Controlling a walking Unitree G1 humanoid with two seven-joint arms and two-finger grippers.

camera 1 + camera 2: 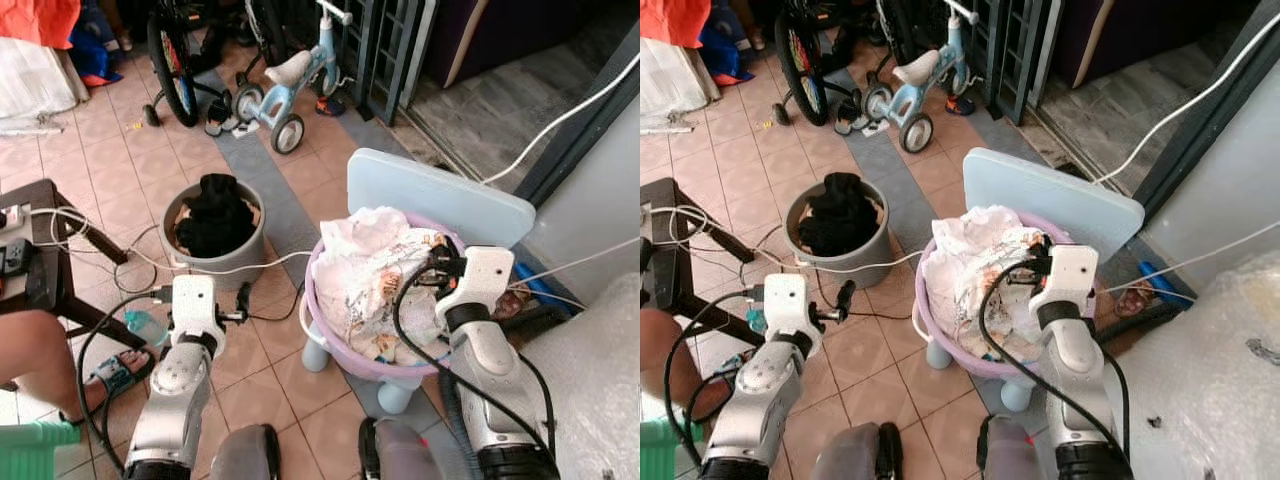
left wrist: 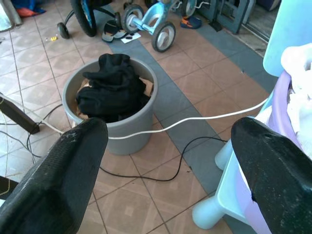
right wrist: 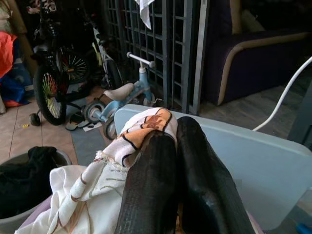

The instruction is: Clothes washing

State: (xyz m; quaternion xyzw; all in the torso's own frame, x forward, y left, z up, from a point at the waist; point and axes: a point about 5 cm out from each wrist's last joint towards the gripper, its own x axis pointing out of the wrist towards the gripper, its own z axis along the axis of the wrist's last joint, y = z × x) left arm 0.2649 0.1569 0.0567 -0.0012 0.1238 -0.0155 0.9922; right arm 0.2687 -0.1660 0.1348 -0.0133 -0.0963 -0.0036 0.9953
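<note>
At centre right of the frame, the right gripper (image 3: 175, 161) is clenched on a patterned cloth (image 3: 141, 127) atop the laundry heaped in the lilac basin (image 1: 330, 335), while the left gripper (image 2: 165, 161) hangs spread and empty over the tiles at lower left. To lift cleanly, the pinch should hold firm and rise straight, so trailing folds clear the rim. A grey bucket (image 1: 245, 255) of dark clothes (image 1: 215, 212) stands just left of the basin.
</note>
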